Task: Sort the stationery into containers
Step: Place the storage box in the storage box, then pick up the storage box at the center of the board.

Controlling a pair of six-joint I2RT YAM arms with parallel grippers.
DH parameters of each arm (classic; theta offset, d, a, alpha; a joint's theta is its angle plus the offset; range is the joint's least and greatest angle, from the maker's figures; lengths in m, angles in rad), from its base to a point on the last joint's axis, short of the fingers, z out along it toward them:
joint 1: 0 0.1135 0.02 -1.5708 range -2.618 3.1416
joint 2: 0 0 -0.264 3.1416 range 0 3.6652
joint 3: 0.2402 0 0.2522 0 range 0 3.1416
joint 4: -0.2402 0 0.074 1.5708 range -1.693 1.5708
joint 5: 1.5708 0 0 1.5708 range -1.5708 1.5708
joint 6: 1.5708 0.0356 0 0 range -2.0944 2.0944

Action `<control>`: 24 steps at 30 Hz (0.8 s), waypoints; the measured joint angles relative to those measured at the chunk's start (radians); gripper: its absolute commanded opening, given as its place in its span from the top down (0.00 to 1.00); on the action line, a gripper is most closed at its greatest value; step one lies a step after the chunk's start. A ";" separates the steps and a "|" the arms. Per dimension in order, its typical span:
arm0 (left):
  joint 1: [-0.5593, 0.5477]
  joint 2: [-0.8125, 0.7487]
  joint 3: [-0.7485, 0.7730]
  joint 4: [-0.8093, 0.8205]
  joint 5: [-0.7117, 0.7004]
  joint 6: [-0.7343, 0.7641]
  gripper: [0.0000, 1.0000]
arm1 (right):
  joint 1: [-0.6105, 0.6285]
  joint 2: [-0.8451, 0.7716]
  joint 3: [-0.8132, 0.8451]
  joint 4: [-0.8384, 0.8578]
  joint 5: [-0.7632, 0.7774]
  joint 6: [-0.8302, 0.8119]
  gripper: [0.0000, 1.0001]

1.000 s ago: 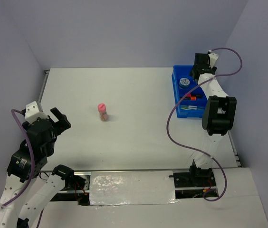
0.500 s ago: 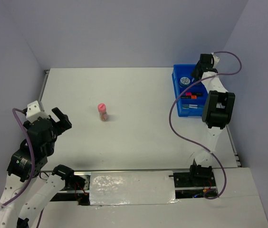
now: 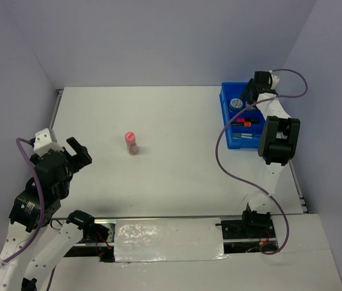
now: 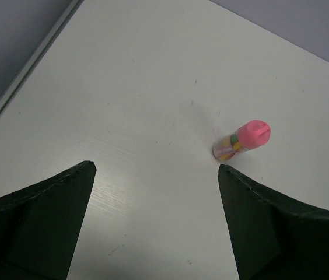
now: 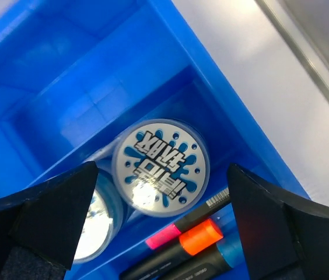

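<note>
**Evidently, a tub has gone into the tray and one bottle is left out**

Finding 1. The right gripper (image 5: 160, 175) hangs over the far end of the blue tray (image 5: 223, 99), at about 2 o'clock on the table (image 3: 177, 133). A second ago its jaws stood narrower. They are now spread wide and released, with nothing between them.

Finding 2. Directly below, a round blue-white tub (image 5: 160, 166) lies flat in the tray's far compartment, lid up and clear of both fingers. In my judgement it has just been let go and is properly delivered. A second tub (image 5: 97, 216) sits just beside it at 8 o'clock, partly hidden by a finger.

Finding 3. The next compartment, at 6 o'clock from the tubs, holds highlighters (image 5: 202, 236) with orange and pink caps showing.

Finding 4. The pink-capped bottle (image 3: 131, 143) stands upright on the table at about 10 o'clock from centre, well apart from the tray. It has not moved over the last second.

Finding 5. The left gripper (image 4: 156, 169) is fully released and empty, hovering near the 8 o'clock edge. The bottle lies ahead of it at about 3 o'clock, untouched.

Assessment. The bottle is the only item seen outside the tray, so sorting is nearly complete. The left gripper looks best placed to take it, though the carry across the table is long.
</note>
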 measured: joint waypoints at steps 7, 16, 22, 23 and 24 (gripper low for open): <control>0.000 0.002 0.000 0.006 0.002 0.004 0.01 | 0.006 -0.086 0.000 -0.010 -0.019 0.005 0.00; 0.021 0.223 -0.007 0.068 0.128 0.020 0.02 | 0.225 -0.375 -0.116 -0.016 -0.104 -0.048 0.00; -0.092 0.500 -0.029 0.188 0.185 -0.062 0.01 | 0.486 -0.689 -0.410 0.035 -0.252 -0.061 0.00; -0.134 0.530 -0.039 0.219 0.174 -0.067 0.01 | 0.525 -0.732 -0.460 0.040 -0.272 -0.061 0.00; -0.180 0.552 -0.052 0.260 0.150 -0.067 0.01 | 0.549 -0.764 -0.498 0.042 -0.292 -0.061 0.00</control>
